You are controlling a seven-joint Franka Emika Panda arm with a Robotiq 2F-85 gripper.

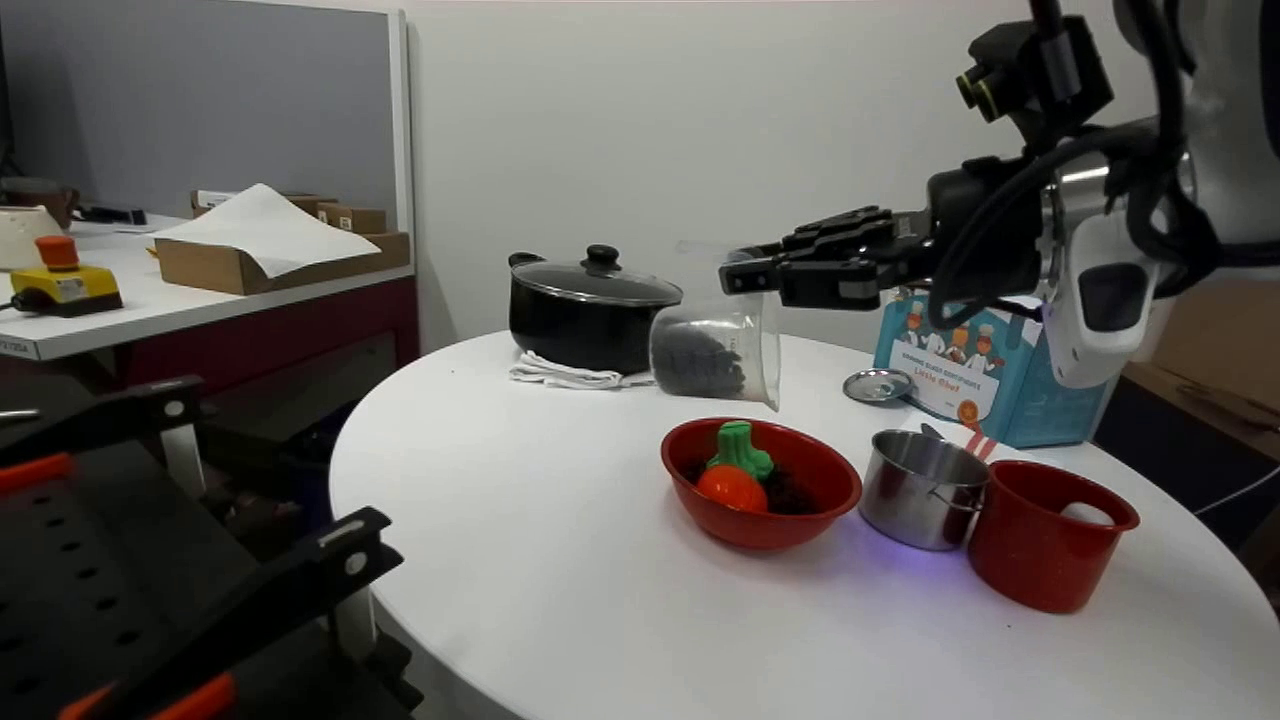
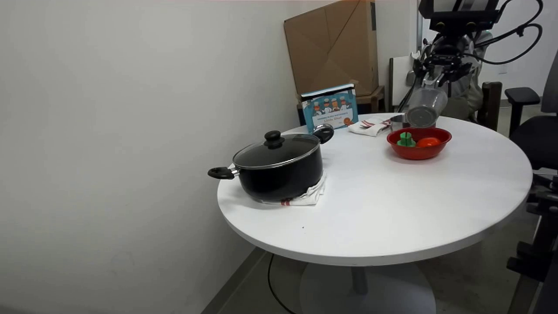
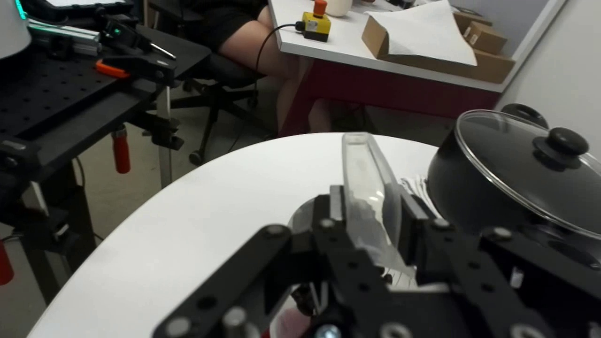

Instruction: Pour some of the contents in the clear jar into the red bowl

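Basically, gripper [image 1: 742, 267] pinches clear jar [image 1: 747, 345], contents [image 1: 698, 363] w/in, tipped sideways abv red bowl [image 1: 742, 530].

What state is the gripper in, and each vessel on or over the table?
clear jar: tipped sideways above the red bowl, dark contents inside
gripper: closed on the jar's handle
red bowl: upright, green piece, orange piece and dark bits inside
black pot: lid on
metal pot: upright, uncovered
red cup: upright, uncovered, white object inside

The round white counter [image 1: 520, 500] carries the red bowl [image 1: 760, 530], metal cup [image 1: 910, 500], red cup [image 1: 1030, 560], blue box [image 1: 950, 375] and 2 cloths [image 2: 369, 127].
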